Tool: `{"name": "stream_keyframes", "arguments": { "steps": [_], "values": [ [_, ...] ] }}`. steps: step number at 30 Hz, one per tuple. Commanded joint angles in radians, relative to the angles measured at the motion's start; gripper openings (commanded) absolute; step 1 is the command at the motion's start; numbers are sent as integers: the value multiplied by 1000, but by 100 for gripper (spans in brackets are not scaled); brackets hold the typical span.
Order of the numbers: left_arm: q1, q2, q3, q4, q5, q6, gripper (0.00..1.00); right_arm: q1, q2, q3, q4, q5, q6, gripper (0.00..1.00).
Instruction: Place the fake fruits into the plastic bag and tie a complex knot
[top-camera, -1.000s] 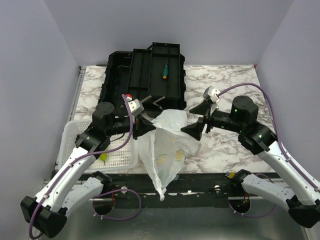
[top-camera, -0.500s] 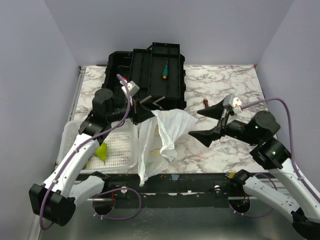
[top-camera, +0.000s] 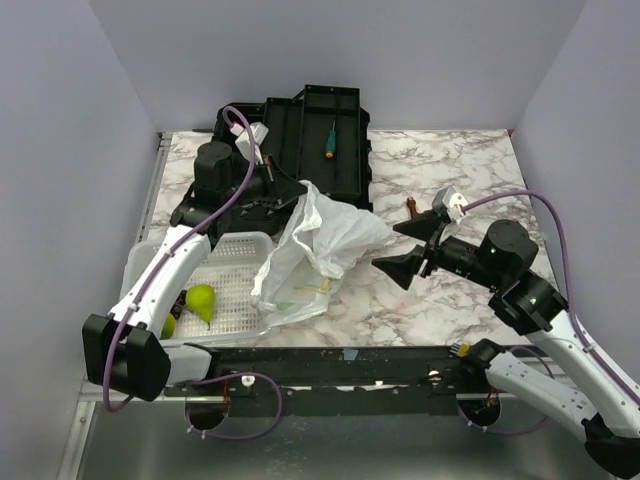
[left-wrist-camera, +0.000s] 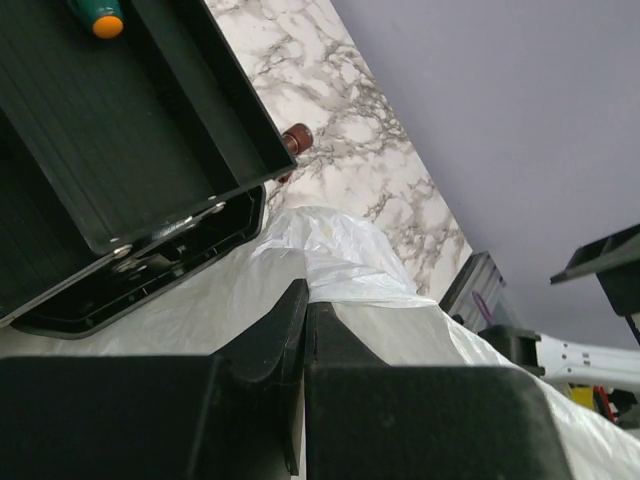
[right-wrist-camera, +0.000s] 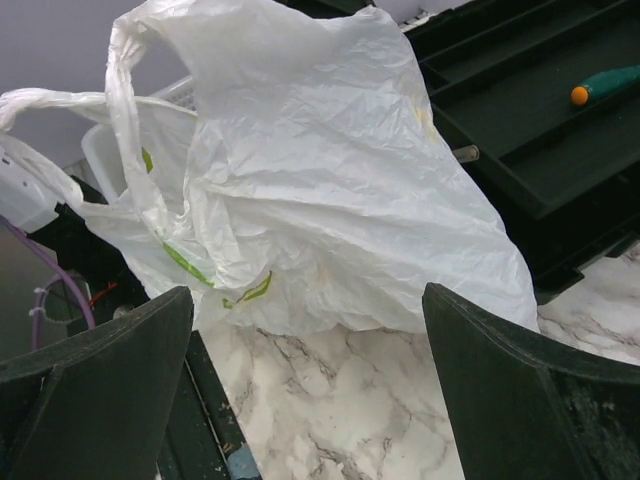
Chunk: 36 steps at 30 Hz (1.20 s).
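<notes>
The plastic bag lies slumped on the marble table, its top pulled up and back. My left gripper is shut on the bag's upper edge; in the left wrist view the jaws pinch white film. My right gripper is open and empty, just right of the bag and apart from it. In the right wrist view the bag and a loop handle fill the space ahead of the gripper. Two fake fruits lie in the white basket. What the bag holds is unclear.
A white perforated basket stands at the front left. An open black toolbox holding a green-handled screwdriver sits behind the bag. A small brown object lies on the table near the right gripper.
My left arm has swung back and up with the bag, dragging it off the front edge onto the table. My right gripper has drawn away to the right, open.
</notes>
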Motion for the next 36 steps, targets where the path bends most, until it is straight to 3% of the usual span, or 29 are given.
{"name": "stream_keyframes", "arguments": {
  "steps": [1, 5, 12, 16, 20, 26, 31, 36],
  "values": [
    [5, 40, 63, 9, -100, -85, 0, 7, 26, 59, -31, 62, 76, 100],
    [5, 69, 85, -23, -161, -111, 0, 68, 92, 112, -54, 80, 105, 100],
    [11, 99, 98, -39, -219, -145, 0, 371, 232, 138, 3, 342, -68, 100],
    [19, 103, 96, -38, -219, -148, 0, 484, 291, 147, 70, 634, -151, 100],
    [22, 98, 91, -36, -222, -153, 0, 569, 370, 215, 128, 705, -156, 100],
    [23, 86, 83, -31, -219, -161, 0, 590, 481, 224, 308, 900, -300, 100],
    [29, 78, 66, -32, -215, -161, 0, 580, 536, 99, 601, 1014, -564, 100],
    [34, 79, 64, -24, -195, -148, 0, 471, 555, 108, 573, 937, -506, 99]
  ]
}}
